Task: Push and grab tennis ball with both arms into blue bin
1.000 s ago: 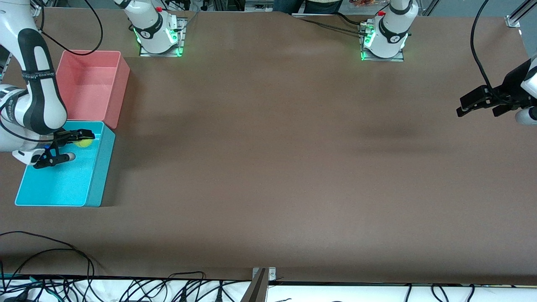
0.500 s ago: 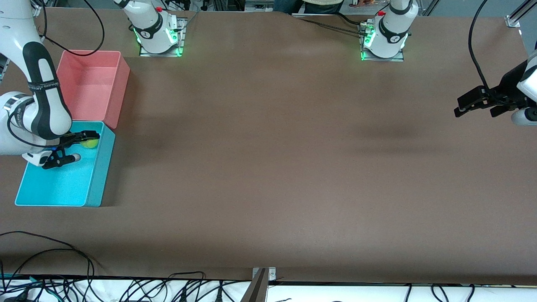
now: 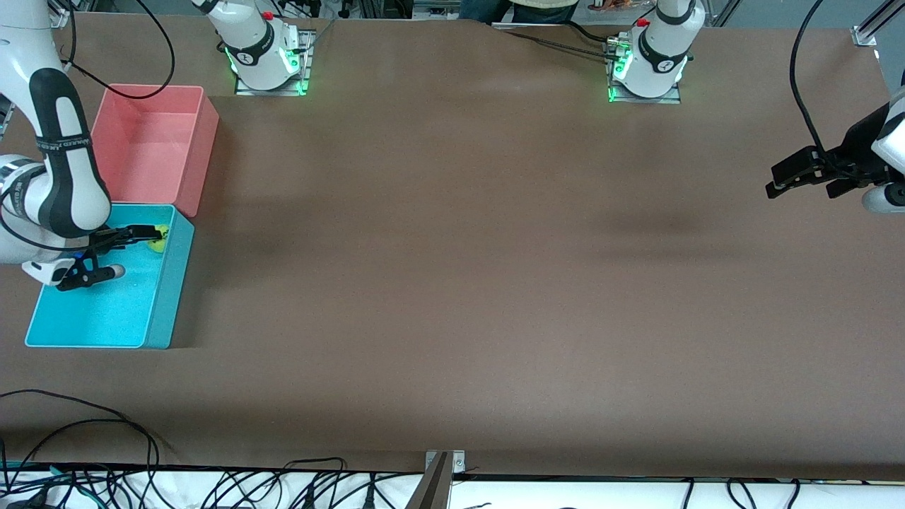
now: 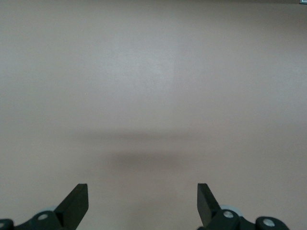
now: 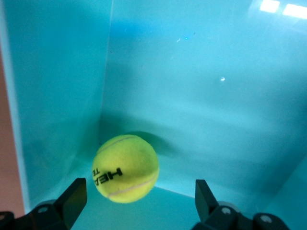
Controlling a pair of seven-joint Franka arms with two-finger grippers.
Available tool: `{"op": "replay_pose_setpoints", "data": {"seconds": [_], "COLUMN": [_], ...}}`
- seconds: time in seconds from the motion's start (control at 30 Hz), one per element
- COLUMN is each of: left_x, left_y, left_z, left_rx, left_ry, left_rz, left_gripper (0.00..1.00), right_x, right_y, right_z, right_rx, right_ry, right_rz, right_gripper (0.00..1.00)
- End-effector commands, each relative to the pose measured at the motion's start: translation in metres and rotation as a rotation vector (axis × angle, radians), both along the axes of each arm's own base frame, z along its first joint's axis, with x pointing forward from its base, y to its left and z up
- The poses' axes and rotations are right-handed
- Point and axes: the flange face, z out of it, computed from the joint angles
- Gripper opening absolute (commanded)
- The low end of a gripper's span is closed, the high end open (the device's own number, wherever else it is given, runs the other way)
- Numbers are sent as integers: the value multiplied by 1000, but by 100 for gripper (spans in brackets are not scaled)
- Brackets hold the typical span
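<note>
The right gripper [image 3: 113, 252] hangs inside the blue bin [image 3: 166, 304] with its fingers [image 5: 72, 199] spread wide and nothing between them. The tennis ball [image 5: 125, 168] lies free on the bin's floor in the corner nearest the pink bin [image 3: 201, 148], which stands just beside the blue one at the table's [image 3: 452, 283] right-arm end. The left gripper [image 3: 802, 177] waits over the table's left-arm edge, jaws wide and empty.

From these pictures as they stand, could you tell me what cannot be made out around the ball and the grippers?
- Front view: tennis ball in the blue bin, partly hidden by the open right gripper.
- Right wrist view: only "HEA" reads; the line under it curves out of sight.
- Front view: the waiting left gripper is over the table; its arm is cut off by the edge.
</note>
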Motion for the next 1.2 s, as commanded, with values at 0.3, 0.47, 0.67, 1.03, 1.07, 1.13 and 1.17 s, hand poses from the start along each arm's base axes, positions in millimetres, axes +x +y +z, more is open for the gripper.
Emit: {"op": "replay_pose_setpoints", "data": {"seconds": [0.3, 0.47, 0.67, 1.03, 1.07, 1.13, 1.17], "left_x": [1, 1, 1, -6, -5, -4, -4], "left_y": [3, 2, 2, 18, 21, 17, 13], "left_z": [4, 4, 4, 11, 11, 9, 9], "left_rx": [-2, -2, -2, -7, -10, -7, -5], "left_ry": [-11, -11, -11, -6, -7, -5, -5], "left_rz": [-20, -23, -23, 3, 11, 5, -2], "left_gripper": [100, 100, 100, 100, 100, 100, 100], "right_x": [43, 48, 45, 26, 24, 19, 17], "right_y": [9, 30, 60, 151, 156, 171, 183], "right_z": [125, 171, 232, 314, 317, 325, 327], "right_rx": [42, 38, 14, -53, -59, -70, -80], "right_ry": [27, 7, -56, -121, -114, -120, -123], "right_rz": [25, 59, 39, -51, -73, -87, -80], "right_gripper": [100, 100, 100, 100, 100, 100, 100]}}
